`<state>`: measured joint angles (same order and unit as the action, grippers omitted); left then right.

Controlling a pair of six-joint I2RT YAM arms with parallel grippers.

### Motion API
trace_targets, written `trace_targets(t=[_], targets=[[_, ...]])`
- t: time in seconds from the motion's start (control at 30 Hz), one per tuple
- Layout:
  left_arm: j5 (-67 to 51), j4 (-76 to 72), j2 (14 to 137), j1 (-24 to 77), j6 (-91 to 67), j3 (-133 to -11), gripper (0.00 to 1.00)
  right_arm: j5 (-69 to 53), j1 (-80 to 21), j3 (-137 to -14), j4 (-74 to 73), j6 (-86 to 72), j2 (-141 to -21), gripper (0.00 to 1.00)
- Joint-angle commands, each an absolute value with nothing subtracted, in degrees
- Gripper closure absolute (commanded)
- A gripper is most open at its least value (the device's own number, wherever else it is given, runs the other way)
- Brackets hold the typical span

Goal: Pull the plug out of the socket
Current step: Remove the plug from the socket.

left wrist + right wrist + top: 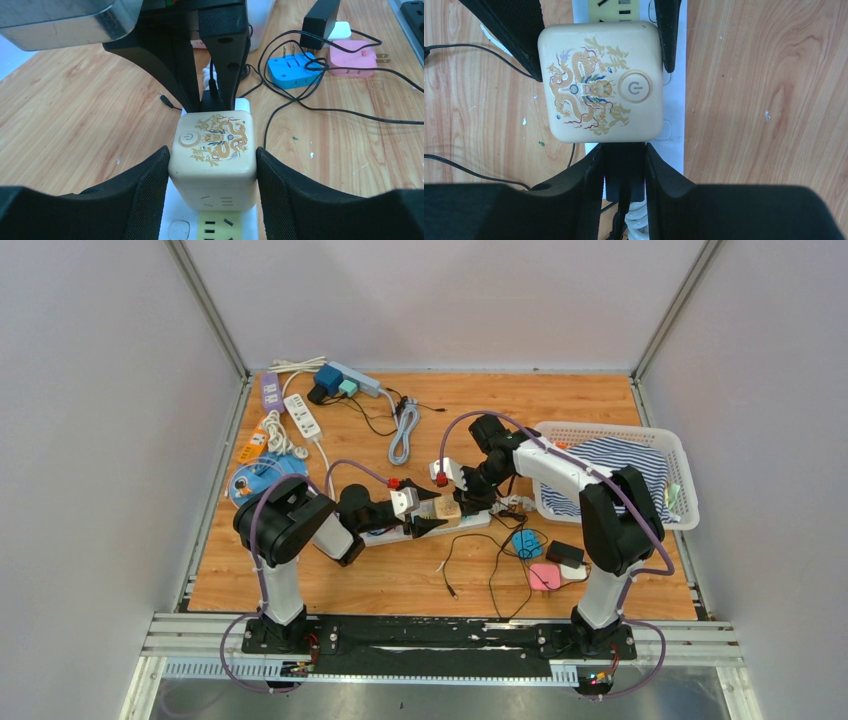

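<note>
Pinching the cream plug, seated in the strip on the surface, with the left claw, clamping the black plug alongside with the right claw, and might slip or hoist the strip if tugged crooked.

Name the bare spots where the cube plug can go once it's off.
Free: the far edge between the coiled grey cable and the basket; the near edge between the left arm and the loose black wire. Crowded: the far-left corner's power strips, and the blue adapter and pink adapter beside the right arm.
</note>
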<state>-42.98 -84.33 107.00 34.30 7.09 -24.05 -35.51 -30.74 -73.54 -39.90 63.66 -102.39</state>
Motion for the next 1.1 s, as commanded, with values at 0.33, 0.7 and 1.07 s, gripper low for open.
trace_targets(t=[0.33, 0.7, 1.07], targets=[[-41.4, -71.2, 103.5, 38.0, 17.9, -24.7, 0.87, -35.3, -32.4, -74.6, -44.4, 65.2, -104.8, 1.00], [-37.5, -57.9, 102.9, 39.9, 24.3, -28.0, 0.91, -41.7, -34.0, -75.4, -51.9, 72.3, -106.5, 1.00], [-36.6, -58.8, 102.5, 40.0, 23.9, -27.5, 0.95, -40.5, -32.6, -77.0, -49.5, 66.3, -105.3, 1.00]])
